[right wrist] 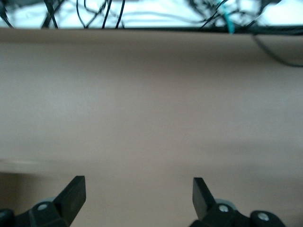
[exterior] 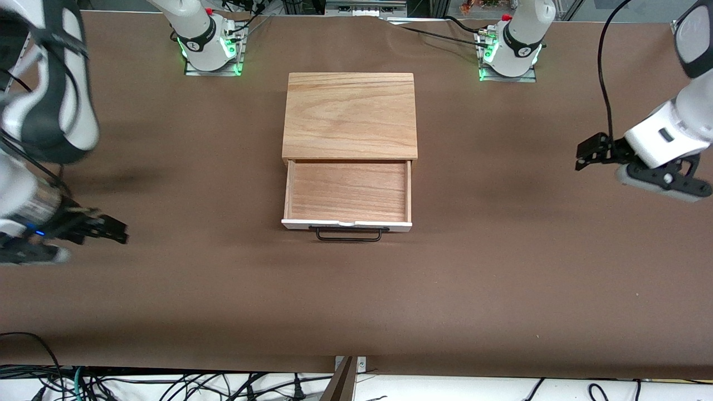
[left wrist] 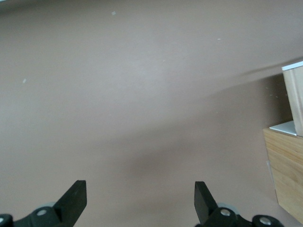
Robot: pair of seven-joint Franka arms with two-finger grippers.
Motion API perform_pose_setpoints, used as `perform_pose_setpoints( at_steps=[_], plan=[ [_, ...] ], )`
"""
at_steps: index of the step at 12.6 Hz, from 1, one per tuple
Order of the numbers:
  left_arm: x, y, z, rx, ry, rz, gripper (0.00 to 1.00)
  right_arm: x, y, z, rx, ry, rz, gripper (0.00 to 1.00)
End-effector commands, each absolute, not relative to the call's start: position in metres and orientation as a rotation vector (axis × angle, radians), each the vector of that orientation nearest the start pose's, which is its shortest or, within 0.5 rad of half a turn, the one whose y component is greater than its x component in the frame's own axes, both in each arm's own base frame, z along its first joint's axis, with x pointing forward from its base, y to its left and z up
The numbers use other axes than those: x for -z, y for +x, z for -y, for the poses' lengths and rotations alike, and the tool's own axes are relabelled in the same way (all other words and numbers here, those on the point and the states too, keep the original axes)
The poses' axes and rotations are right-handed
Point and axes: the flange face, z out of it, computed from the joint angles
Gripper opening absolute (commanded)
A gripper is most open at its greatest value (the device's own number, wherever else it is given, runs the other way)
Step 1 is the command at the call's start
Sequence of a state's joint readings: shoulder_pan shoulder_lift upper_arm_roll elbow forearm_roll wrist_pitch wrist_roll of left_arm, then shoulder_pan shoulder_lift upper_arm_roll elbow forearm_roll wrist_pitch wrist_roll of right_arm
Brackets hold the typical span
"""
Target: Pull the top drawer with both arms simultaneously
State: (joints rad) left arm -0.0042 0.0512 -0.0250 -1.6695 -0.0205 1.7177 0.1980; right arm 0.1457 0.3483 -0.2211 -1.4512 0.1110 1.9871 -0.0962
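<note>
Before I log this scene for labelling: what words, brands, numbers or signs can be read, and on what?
None can be read.
Right arm's base: a small round dark mark, too small to read.
Left arm's base: the same, unreadable.
Top drawer, its box's top board, table: no text.

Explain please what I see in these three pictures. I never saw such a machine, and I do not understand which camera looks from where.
Two white robot arms stand at a brown table. The big picture looks down from across the table. The two small pictures come from cameras on the arms' wrists. In the middle sits a wooden box with its top drawer pulled out and nothing inside it; a black handle is on its front. The left gripper hangs open over the table at the left arm's end, the right gripper open at the right arm's end. Neither holds anything.
</note>
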Motion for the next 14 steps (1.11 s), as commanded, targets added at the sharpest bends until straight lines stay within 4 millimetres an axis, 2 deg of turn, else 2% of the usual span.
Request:
perform_pose_setpoints(
  at_steps=[1, 2, 4, 6, 7, 9, 11, 14],
  plan=[
    [-0.564, 0.549, 0.023, 0.048, -3.143, -0.306, 1.00, -0.560, 0.636, 0.047, 0.340, -3.091, -0.026, 1.00],
    [-0.565, 0.549, 0.026, 0.045, -3.143, -0.315, 1.00, -0.571, 0.628, 0.051, 0.333, -3.088, -0.033, 1.00],
    [-0.568, 0.547, 0.041, 0.032, -3.134, -0.318, 1.00, -0.580, 0.603, 0.053, 0.146, -3.107, -0.028, 1.00],
    [-0.565, 0.544, 0.037, -0.014, -3.139, -0.266, 1.00, -0.565, 0.590, 0.050, -0.008, -3.121, -0.013, 1.00],
    [-0.564, 0.545, 0.031, -0.017, -3.140, -0.259, 1.00, -0.558, 0.589, 0.051, -0.022, -3.146, -0.004, 1.00],
    [-0.562, 0.547, 0.031, -0.021, -3.140, -0.259, 1.00, -0.562, 0.590, 0.033, -0.011, -3.214, 0.049, 1.00],
    [-0.563, 0.550, 0.029, -0.028, -3.140, -0.254, 1.00, -0.568, 0.596, 0.025, 0.012, -3.210, -0.078, 1.00],
    [-0.566, 0.551, 0.031, -0.026, -3.140, -0.257, 1.00, -0.571, 0.603, 0.031, 0.003, -3.175, -0.107, 1.00]
  ],
)
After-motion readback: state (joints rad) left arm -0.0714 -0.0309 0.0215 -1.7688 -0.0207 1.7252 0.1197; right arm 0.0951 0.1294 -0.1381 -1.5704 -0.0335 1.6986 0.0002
